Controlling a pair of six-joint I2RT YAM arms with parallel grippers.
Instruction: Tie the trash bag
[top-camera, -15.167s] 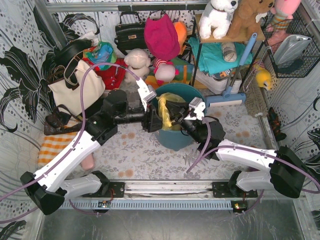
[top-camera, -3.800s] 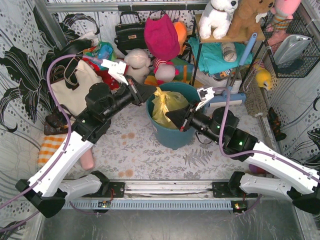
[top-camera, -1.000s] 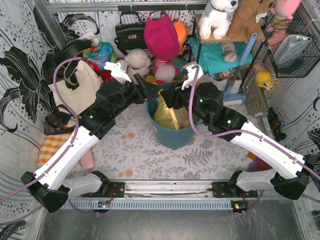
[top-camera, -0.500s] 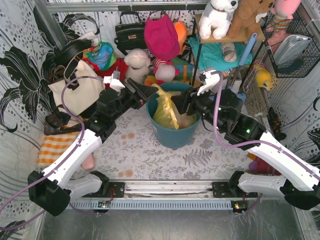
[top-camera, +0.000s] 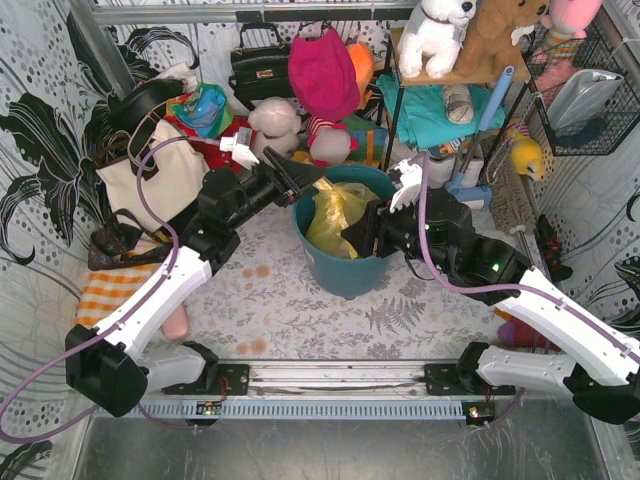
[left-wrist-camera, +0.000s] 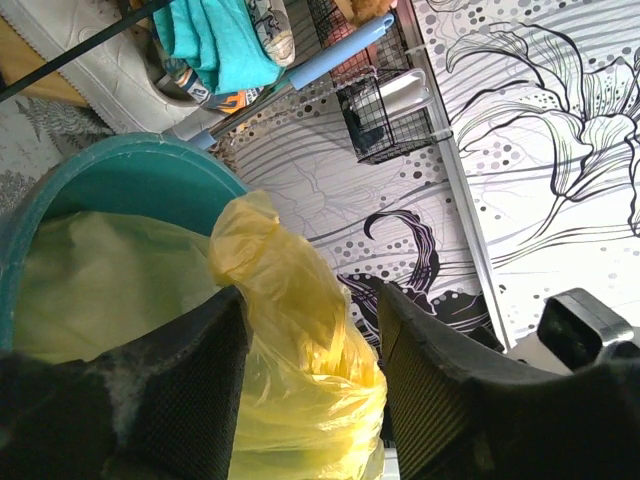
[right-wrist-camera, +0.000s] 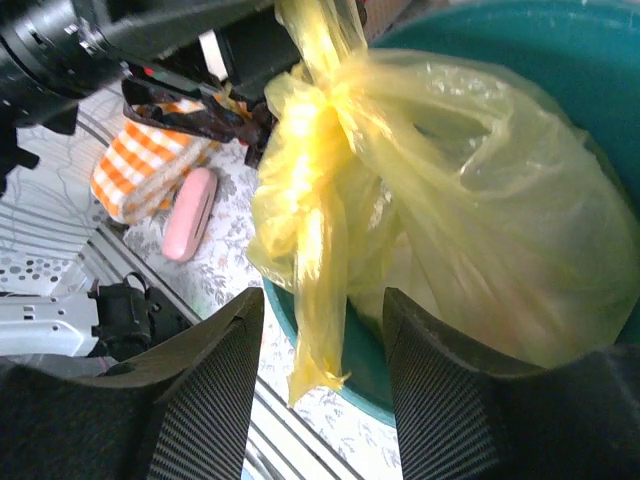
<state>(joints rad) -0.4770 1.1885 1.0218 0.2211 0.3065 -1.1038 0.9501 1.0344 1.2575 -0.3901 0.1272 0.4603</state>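
The trash bag is thin yellow plastic and sits in the teal bin. Its top is gathered into a twisted bunch. My left gripper hovers at the bin's far-left rim. In the left wrist view its jaws are open around the bag's bunched top; the plastic rests against the left finger, with a gap to the other. My right gripper is over the bin's right side. It stands open, and a hanging strip of the bag dangles between its fingers without touching them.
A cream tote bag and an orange checked cloth lie to the left. Plush toys, a black handbag and a shelf with teal cloth crowd the back. A wire basket hangs at the right. A pink object lies beside the bin.
The right gripper has swung from the bin's far rim back toward its near right side and opened about halfway. The left gripper has shifted slightly toward the bag's top.
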